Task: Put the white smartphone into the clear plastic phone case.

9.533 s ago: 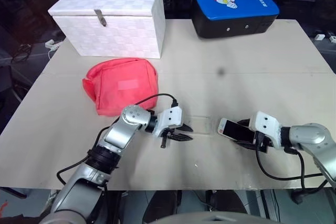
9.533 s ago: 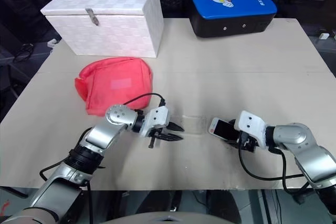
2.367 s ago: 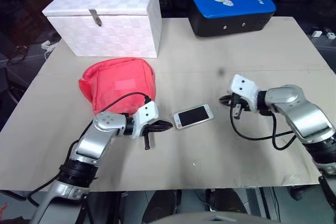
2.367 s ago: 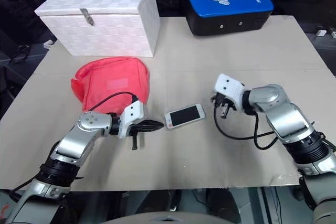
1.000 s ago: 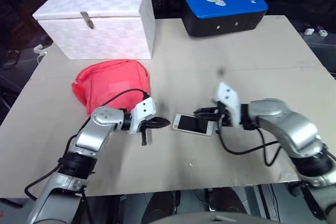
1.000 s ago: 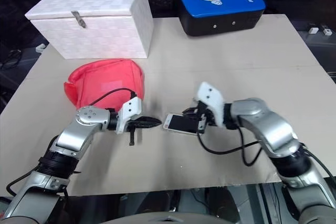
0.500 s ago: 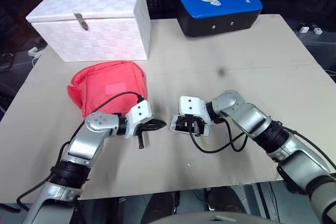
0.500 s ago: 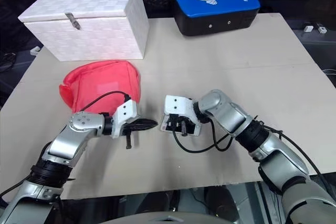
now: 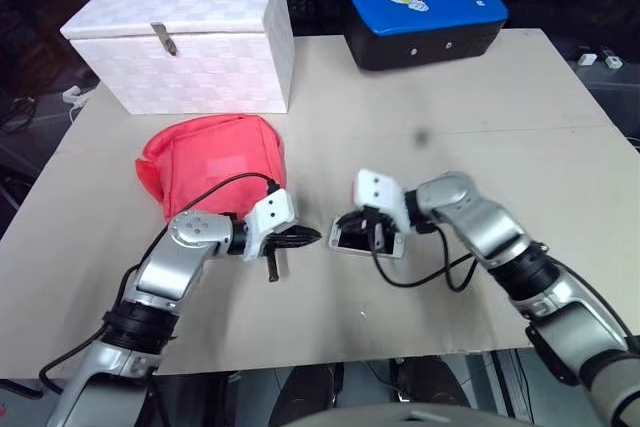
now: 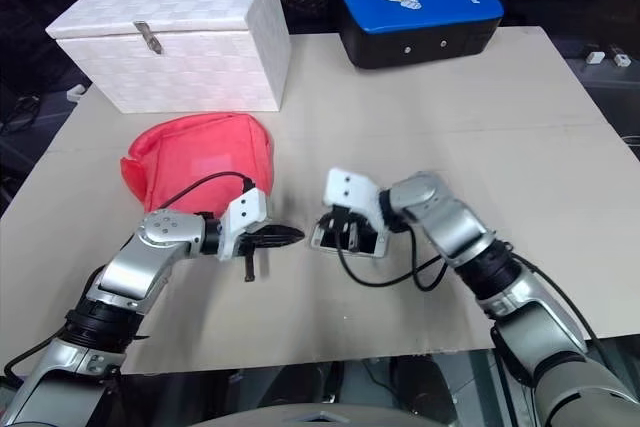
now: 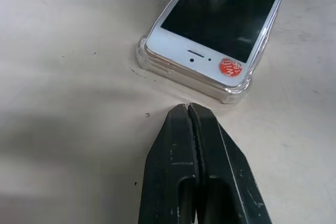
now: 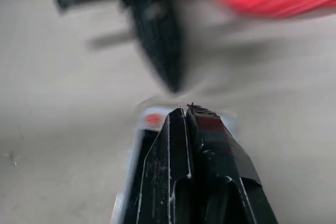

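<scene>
Your white smartphone [image 11: 220,19] sits inside the clear plastic phone case [image 11: 231,92] at frame centre. Left gripper [image 9: 312,239] is clenched empty just left of it; right gripper [image 9: 350,222] is clenched empty above it.

White smartphone [image 11: 223,17] seated in clear plastic phone case [image 11: 191,74], closed left claw [image 11: 188,109] just beside it

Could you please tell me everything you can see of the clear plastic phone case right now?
The clear plastic phone case is a thin, glossy transparent shell with rounded, thickened corners. It lies flat on the table, between the two grippers and in front of the red pouch. The white smartphone sits in it, screen up, its rim showing around the phone's end. The shut left gripper points at that end, just short of touching.
</scene>
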`<control>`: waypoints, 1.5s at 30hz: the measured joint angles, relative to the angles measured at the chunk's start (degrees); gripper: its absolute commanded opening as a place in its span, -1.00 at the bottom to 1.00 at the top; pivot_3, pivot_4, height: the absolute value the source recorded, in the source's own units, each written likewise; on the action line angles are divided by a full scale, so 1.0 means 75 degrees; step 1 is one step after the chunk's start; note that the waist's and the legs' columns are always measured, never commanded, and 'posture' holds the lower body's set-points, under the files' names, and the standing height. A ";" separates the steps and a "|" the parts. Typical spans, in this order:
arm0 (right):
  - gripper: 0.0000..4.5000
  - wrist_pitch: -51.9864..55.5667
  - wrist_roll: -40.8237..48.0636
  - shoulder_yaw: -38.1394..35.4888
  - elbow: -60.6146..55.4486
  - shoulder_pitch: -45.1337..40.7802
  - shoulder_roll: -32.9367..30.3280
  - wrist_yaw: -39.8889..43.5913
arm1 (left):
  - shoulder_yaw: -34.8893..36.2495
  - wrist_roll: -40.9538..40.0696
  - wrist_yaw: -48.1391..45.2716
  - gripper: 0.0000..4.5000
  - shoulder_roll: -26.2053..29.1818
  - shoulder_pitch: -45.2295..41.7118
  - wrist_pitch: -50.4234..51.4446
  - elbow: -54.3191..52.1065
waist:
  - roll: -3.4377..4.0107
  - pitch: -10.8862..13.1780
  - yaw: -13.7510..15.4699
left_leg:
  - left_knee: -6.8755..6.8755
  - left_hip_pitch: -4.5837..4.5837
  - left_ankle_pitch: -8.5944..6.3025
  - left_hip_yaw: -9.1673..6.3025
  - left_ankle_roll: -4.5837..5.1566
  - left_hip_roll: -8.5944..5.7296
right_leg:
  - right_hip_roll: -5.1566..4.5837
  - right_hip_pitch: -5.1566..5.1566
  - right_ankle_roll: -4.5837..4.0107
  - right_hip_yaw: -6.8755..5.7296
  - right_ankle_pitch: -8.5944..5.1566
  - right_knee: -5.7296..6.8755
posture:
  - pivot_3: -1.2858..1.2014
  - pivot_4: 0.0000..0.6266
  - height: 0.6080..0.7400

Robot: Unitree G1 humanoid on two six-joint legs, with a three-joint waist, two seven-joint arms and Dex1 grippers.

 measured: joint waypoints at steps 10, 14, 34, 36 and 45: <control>-0.98 -0.0012 -0.0711 0.1309 0.0184 0.0378 0.0255 -0.0513 | -0.0160 0.0127 -0.0270 -1.00 -0.0095 -0.0336 -0.0152 0.0362 | 0.0000 0.0000 0.0077 | 0.0000 0.0010 0.0001 -0.0001 -0.0001 -0.0001 | 0.0002 0.0007 0.0000 -0.0001 0.0000 0.0006 | 0.03 -0.52 1.00; -0.98 -0.0596 -0.1009 0.1670 0.0812 0.0084 0.0456 -0.0479 | -0.0199 0.0154 -0.0282 -1.00 -0.0120 -0.0349 -0.0198 0.0391 | -0.0003 -0.0003 0.0089 | 0.0002 0.0018 0.0001 -0.0001 0.0000 -0.0004 | 0.0000 0.0012 0.0000 -0.0002 0.0000 -0.0002 | 0.03 -0.52 1.00; -0.98 0.1045 -0.0081 -0.0631 -0.2182 0.1325 -0.1032 -0.0778 | -0.0544 0.0350 -0.0354 -1.00 -0.0623 -0.0709 -0.0188 0.0482 | 0.0007 -0.0014 0.0140 | 0.0006 -0.0024 0.0001 -0.0028 0.0001 -0.0012 | -0.0008 -0.0001 0.0001 -0.0026 -0.0001 -0.0010 | 0.03 -0.52 1.00; -0.98 0.1282 -0.0178 -0.0746 -0.2565 0.1916 -0.1620 -0.1005 | -0.0551 0.0350 -0.0377 -1.00 -0.0639 -0.0809 -0.0201 0.0592 | 0.0007 -0.0013 0.0141 | 0.0007 -0.0032 0.0001 -0.0028 0.0001 -0.0012 | -0.0010 -0.0007 0.0001 -0.0026 -0.0001 -0.0011 | 0.03 -0.52 1.00; -0.98 0.1904 -0.0295 -0.1481 -0.3562 0.3337 -0.2981 -0.1523 | -0.0538 0.0356 -0.0438 -1.00 -0.0689 -0.1005 -0.0227 0.0884 | 0.0004 -0.0008 0.0103 | 0.0010 -0.0035 0.0001 -0.0024 0.0002 -0.0011 | -0.0008 -0.0006 0.0001 -0.0023 -0.0001 -0.0009 | 0.03 -0.52 1.00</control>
